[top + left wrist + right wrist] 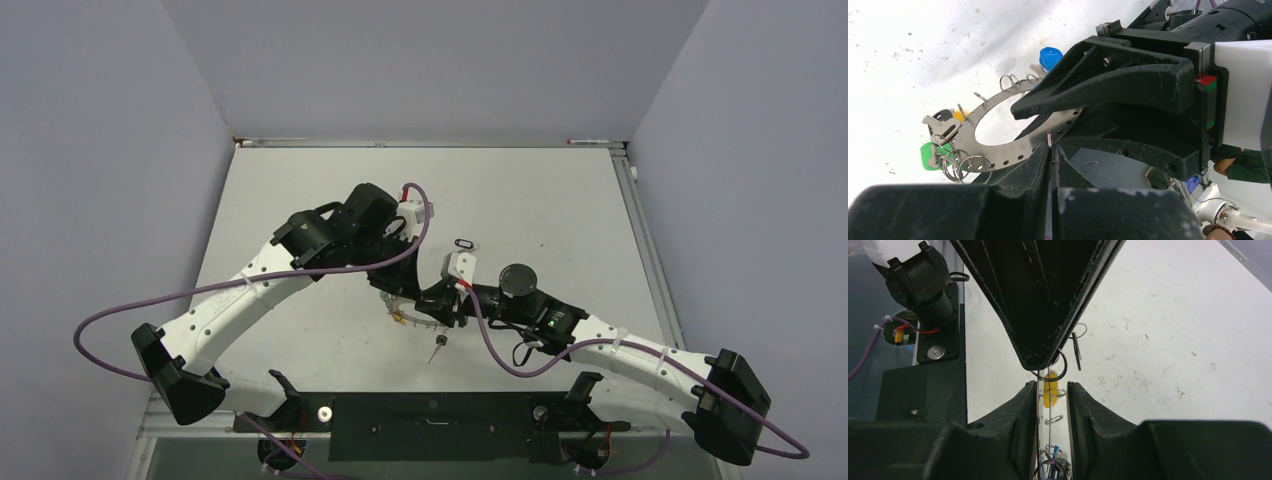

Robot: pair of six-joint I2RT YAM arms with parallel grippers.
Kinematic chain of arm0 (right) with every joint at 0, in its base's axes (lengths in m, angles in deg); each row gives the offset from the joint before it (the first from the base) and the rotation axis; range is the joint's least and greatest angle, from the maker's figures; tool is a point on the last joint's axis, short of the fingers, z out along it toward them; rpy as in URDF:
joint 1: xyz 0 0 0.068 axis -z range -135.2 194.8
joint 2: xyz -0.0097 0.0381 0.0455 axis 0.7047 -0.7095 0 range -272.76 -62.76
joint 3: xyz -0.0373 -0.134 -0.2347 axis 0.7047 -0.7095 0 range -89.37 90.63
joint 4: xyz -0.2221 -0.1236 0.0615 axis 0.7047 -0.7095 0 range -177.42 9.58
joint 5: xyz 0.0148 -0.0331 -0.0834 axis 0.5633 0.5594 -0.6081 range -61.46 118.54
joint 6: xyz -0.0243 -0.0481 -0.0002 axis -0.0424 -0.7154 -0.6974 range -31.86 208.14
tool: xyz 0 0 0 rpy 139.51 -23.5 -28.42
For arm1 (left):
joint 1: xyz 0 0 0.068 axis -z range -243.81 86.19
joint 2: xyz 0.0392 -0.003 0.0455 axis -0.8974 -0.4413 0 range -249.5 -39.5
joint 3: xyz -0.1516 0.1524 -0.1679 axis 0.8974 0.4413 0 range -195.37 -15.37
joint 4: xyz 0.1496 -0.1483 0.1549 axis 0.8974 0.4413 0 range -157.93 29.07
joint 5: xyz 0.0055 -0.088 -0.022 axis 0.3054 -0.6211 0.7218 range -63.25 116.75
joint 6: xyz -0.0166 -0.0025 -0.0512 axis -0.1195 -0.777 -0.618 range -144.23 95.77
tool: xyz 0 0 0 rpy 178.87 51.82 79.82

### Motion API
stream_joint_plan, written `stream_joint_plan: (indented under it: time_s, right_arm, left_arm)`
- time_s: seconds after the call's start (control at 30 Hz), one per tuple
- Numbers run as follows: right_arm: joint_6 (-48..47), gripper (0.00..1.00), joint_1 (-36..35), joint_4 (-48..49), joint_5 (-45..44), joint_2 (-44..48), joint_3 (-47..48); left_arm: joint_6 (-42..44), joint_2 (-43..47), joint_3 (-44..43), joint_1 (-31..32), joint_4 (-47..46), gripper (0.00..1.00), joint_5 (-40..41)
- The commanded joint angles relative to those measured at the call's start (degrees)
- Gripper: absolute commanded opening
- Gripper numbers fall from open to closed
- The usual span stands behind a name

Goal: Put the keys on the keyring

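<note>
The keyring (1008,150) is held in the air over the middle of the table (560,200), somewhat nearer its near edge, with both arms meeting at it. The left gripper (1052,152) is closed tight on the rim of the flat grey band. The right gripper (1052,390) stands only narrowly open, with one finger above the band and one below, the ring edge-on in the gap; it does not look clamped on anything. Several keys hang at the ring's rim, showing a blue tag (1050,56), a green tag (927,155) and a yellow tag (1050,390), alongside a cluster of small split rings (965,165). Another black-tagged key (465,243) lies apart on the table, toward the far edge from the grippers. The ring looks like a thin, stiff, smooth metal plate: probably light, but slippery, and liable to pivot if pinched at one point. It is best gripped flat across the band, clear of the loops. The keys will likely dangle and swing. Their plastic tags offer the surest hold, while the springy wire rings are small and would be fiddly to open.
</note>
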Motion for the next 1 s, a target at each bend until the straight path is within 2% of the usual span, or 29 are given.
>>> stream_joint_plan:
  time_s: [0.0,0.1,0.23,0.37,0.53,0.97]
  right_arm:
    - [-0.98,0.28,-1.21,-0.53,-2.46,0.68,1.58]
    - [-0.82,0.27,-2.10,-0.54,-3.22,1.14,1.17]
    - [-1.21,0.06,-3.51,-0.86,-4.08,0.81,1.16]
    - [-2.48,0.05,-5.74,-2.17,-7.04,0.62,2.08]
    - [-4.27,0.05,-9.26,-4.77,-14.92,0.93,4.19]
    - [-3.14,0.05,-11.27,-8.90,-23.43,-1.12,8.96]
  left_arm:
    - [0.05,1.31,-3.98,-0.51,0.74,0.00,0.07]
    - [-0.08,1.49,-4.08,-0.64,0.72,0.00,0.38]
    - [-0.08,1.47,-3.83,-0.72,0.74,0.00,0.89]
    - [0.25,1.42,-3.65,-0.73,1.18,0.00,1.90]
    - [0.94,1.08,-3.56,-0.78,2.36,0.00,3.59]
    - [0.14,0.79,0.14,-0.64,0.18,0.00,5.40]
